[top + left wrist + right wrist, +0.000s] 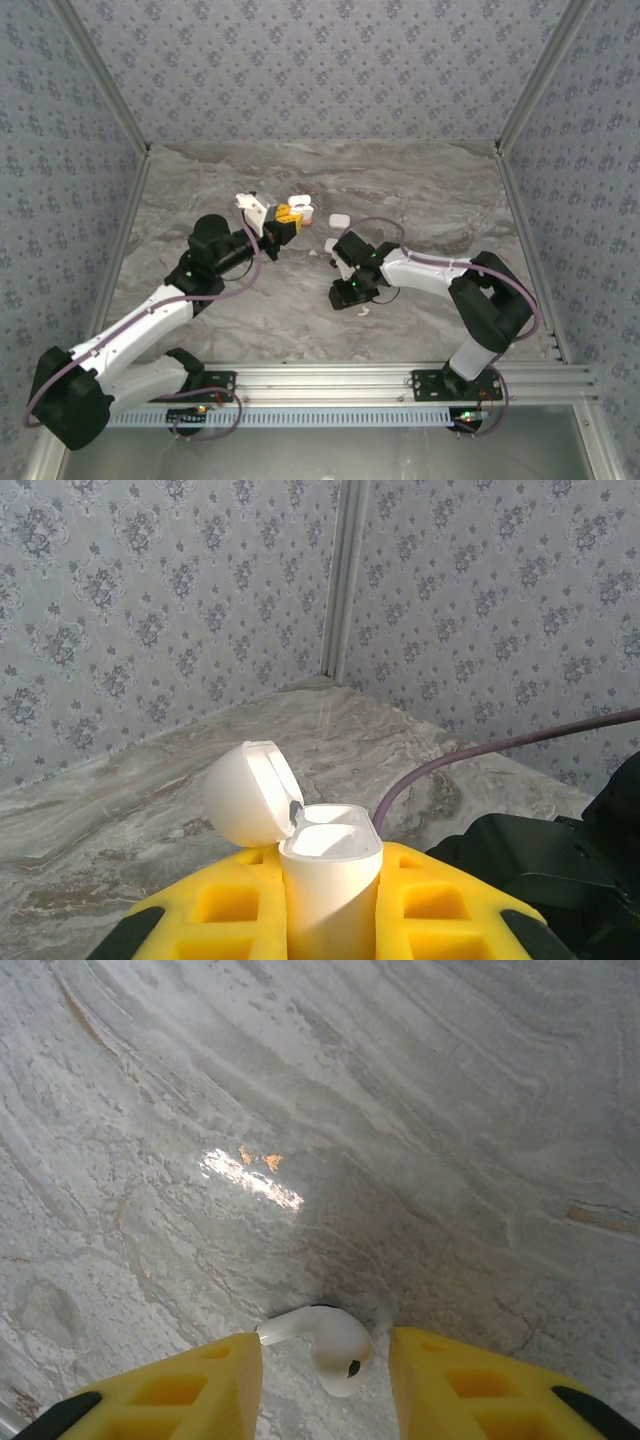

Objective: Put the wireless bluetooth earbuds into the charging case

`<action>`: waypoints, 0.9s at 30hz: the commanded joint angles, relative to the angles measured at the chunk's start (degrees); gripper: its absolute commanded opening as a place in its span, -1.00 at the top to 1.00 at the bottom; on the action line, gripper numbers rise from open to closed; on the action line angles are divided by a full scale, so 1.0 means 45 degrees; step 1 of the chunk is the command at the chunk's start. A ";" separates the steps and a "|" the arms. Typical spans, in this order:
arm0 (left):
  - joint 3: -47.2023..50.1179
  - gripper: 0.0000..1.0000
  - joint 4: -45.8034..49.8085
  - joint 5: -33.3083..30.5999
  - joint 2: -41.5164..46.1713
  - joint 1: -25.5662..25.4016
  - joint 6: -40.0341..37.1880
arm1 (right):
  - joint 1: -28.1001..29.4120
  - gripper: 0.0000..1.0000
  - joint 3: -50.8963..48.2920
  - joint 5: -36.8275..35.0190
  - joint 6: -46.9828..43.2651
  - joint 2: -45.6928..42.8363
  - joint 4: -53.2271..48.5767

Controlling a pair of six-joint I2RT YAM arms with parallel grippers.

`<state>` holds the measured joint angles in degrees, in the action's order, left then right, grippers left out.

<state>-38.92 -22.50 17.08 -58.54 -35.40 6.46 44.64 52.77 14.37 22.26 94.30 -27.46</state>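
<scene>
Right gripper (pixel 325 1360) astride glossy white earbud (pixel 335 1345), left gripper (pixel 330 925) holding case (pixel 328 855)

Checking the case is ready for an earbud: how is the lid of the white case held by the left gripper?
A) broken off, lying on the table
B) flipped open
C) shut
B: the case, upright in the left gripper, has its lid tipped back on the hinge, leaving the top open.

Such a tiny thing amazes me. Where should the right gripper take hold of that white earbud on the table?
Probably from straight above, pinching the earbud at its rounded head, the thickest part. It lies flat on the table with its thin stem pointing sideways, and the right gripper straddles it, jaws apart.
</scene>
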 commanded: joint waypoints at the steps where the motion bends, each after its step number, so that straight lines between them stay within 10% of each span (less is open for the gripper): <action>1: -0.0059 1.00 -0.0147 -0.0148 0.0334 -0.0076 -0.0197 | 0.0082 0.26 0.0238 0.0124 0.0176 0.0232 0.0016; 16: -0.0023 1.00 -0.0058 -0.0194 0.0390 -0.0077 -0.0174 | 0.0118 0.54 0.0112 0.0190 0.0166 0.0444 0.0028; 27: 0.0044 1.00 -0.0493 0.0570 0.0451 -0.0083 -0.0021 | -0.0706 0.58 0.0721 -0.2013 -0.1582 -0.4004 -0.0408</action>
<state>-38.83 -22.37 17.43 -57.69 -35.40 6.48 42.78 53.25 10.15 19.18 82.13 -27.49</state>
